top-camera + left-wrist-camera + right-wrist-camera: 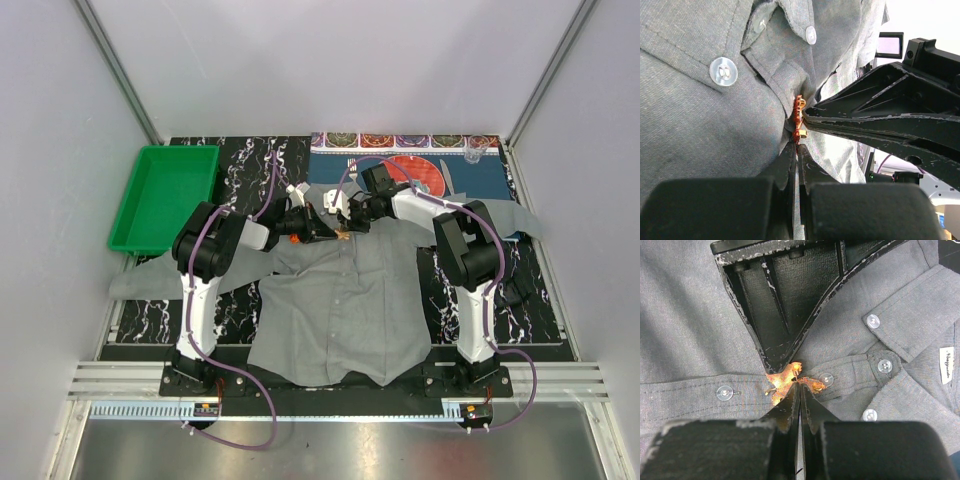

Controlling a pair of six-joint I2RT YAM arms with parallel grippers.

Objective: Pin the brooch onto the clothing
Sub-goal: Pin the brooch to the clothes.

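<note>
Black marbled table [250, 160] bears grey shirt [340, 310] between white walls [350, 60].

left tool [796, 150] and right tool [799, 392] crowding brooch [782, 382]; shirt collar [900, 315] beside

Shirt [690, 340]: thin woven grey cloth, matt; its buttons [723, 70] pale glossy plastic. Brooch [782, 385]: shiny orange-gold metal, partly mesh-like. The left gripper [776, 365] has matt black plastic fingers [790, 290], grainy, edges scuffed pale.
</note>
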